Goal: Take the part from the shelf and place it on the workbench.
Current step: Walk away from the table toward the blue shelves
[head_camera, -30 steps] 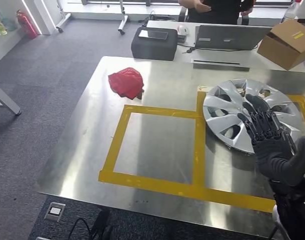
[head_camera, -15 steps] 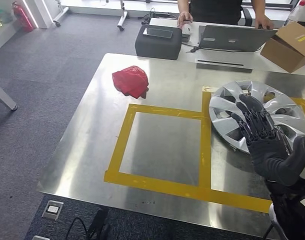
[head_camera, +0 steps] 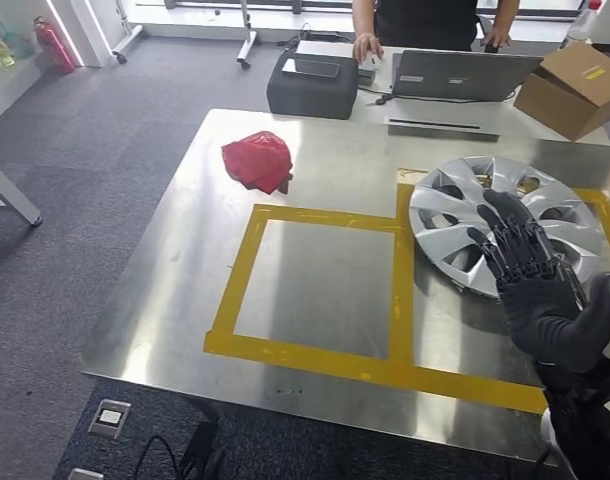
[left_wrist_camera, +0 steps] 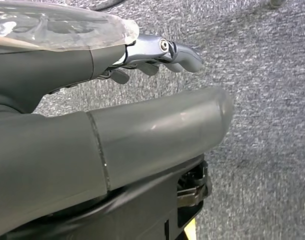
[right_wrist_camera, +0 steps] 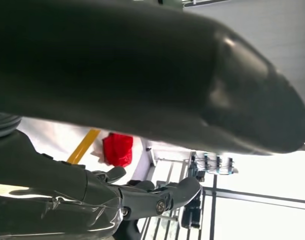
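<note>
While hovering over the near edge of the hubcap (head_camera: 508,222), held nothing: right hand (head_camera: 540,285), dark fingers (head_camera: 513,240) spread apart and stretched forward, thumb out to the side. Whether fingertips touched the hubcap, could not tell. Lay flat on the steel bench (head_camera: 174,290), that silver hubcap, at the right end, inside the right-hand field of the yellow tape (head_camera: 396,290). Sat well apart from it, toward the bench's far left part and outside the tape, a crumpled red bag (head_camera: 257,162). Hung over grey carpet (left_wrist_camera: 268,100) in its wrist view, the left hand (left_wrist_camera: 143,95), fingers (left_wrist_camera: 181,52) nearly straight and apart from the thumb, gripping nothing. Stood beyond the bench on a second desk: a black case (head_camera: 311,85), a laptop (head_camera: 460,75) and an open carton (head_camera: 574,92). Rested on that desk beside the case, a person's hand (head_camera: 368,46). Showed again in the right wrist view, past the hand, the red bag and a strip of tape.
</note>
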Available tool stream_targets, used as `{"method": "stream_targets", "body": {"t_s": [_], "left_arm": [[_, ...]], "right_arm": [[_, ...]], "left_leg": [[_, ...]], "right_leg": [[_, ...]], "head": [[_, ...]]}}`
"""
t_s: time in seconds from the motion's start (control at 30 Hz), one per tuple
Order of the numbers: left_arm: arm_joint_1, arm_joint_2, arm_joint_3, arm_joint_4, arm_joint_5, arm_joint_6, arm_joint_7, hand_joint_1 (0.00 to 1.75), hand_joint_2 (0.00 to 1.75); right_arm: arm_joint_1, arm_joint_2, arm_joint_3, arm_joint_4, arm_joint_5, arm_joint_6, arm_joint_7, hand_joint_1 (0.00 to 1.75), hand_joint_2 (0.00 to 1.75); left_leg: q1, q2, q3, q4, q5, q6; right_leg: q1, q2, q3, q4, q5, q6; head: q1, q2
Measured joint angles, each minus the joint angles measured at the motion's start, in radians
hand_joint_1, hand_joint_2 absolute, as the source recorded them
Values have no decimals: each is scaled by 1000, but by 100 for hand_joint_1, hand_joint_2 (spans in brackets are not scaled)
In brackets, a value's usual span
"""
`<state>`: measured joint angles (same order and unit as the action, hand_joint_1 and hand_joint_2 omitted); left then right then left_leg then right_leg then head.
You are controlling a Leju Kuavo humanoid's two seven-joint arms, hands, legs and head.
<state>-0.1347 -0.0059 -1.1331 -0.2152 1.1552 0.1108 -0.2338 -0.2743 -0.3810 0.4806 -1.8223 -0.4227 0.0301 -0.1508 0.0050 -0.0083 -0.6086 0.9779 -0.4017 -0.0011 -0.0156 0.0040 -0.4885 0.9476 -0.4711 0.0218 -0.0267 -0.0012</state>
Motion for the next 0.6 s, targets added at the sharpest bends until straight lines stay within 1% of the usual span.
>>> {"method": "stream_targets", "body": {"t_s": [0.03, 0.07, 0.1, 0.13, 0.17, 0.2, 0.3, 0.4, 0.43, 0.5, 0.53, 0.57, 0.6], "left_arm": [[0, 0, 0, 0, 0, 0, 0, 0, 0], [0, 0, 0, 0, 0, 0, 0, 0, 0], [0, 0, 0, 0, 0, 0, 0, 0, 0], [0, 0, 0, 0, 0, -1, 0, 0, 0], [1, 0, 0, 0, 0, -1, 0, 0, 0], [1, 0, 0, 0, 0, -1, 0, 0, 0], [1, 0, 0, 0, 0, -1, 0, 0, 0], [1, 0, 0, 0, 0, -1, 0, 0, 0], [1, 0, 0, 0, 0, -1, 0, 0, 0], [0, 0, 0, 0, 0, -1, 0, 0, 0], [0, 1, 0, 0, 0, -1, 0, 0, 0], [-1, 0, 0, 0, 0, -1, 0, 0, 0], [-1, 0, 0, 0, 0, -1, 0, 0, 0]], "right_arm": [[0, 2, 0, 0, 0, 0, 0, 0, 0], [-1, 3, 0, 0, 0, 0, 0, 0, 0], [0, 5, 0, 0, 0, 0, 0, 0, 0], [1, 5, 0, 0, 0, 0, 0, 0, 0], [1, 5, 0, 0, 0, 0, 0, 0, 0], [1, 5, 0, 0, 0, 0, 0, 0, 0], [1, 5, 0, 0, 0, 0, 0, 0, 0], [1, 5, 1, 0, 0, 0, 0, 0, 0], [1, 5, 1, 0, 0, 0, 0, 0, 0], [1, 6, 0, 0, 0, 0, 0, 0, 0], [1, 7, 0, 0, 0, 0, 0, 0, 0], [1, 7, 0, 0, 0, 0, 0, 0, 0], [1, 7, 0, 0, 0, 0, 0, 0, 0]], "left_leg": [[1, 0, -17, 36, -31, -6], [3, 1, -42, 93, -74, -11], [5, 1, -70, 164, -120, -16], [6, 1, -92, 223, -154, -20], [7, 1, -106, 262, -174, -22], [7, 1, -113, 280, -182, -23], [7, 1, -113, 283, -183, -23], [8, 1, -116, 302, -186, -25], [8, 1, -72, 245, -161, -23], [4, 0, 43, 76, -101, -6], [3, -1, 98, -11, -70, 5], [2, 0, 108, -37, -62, 17], [4, 1, 103, -40, -57, 25]], "right_leg": [[-3, -2, -6, -3, 8, -8], [-3, -5, -14, -4, 15, -13], [-3, -6, -23, -4, 21, -17], [-3, -7, -30, -4, 26, -19], [-2, -8, -35, -4, 29, -20], [-2, -8, -38, -4, 31, -20], [-2, -8, -38, -4, 31, -20], [-2, -8, -44, -4, 35, -20], [-2, -8, -51, -3, 41, -17], [0, -7, -65, -1, 59, 0], [1, -6, -72, -1, 69, 11], [2, -6, -75, 1, 72, 20], [1, -5, -82, 12, 59, 26]], "head": [[-2, 0], [-4, 0], [-6, 0], [-7, 0], [-8, 0], [-8, 0], [-7, 0], [-7, 0], [-8, 0], [-10, 0], [-10, 0], [-10, 0], [-8, 0]]}}
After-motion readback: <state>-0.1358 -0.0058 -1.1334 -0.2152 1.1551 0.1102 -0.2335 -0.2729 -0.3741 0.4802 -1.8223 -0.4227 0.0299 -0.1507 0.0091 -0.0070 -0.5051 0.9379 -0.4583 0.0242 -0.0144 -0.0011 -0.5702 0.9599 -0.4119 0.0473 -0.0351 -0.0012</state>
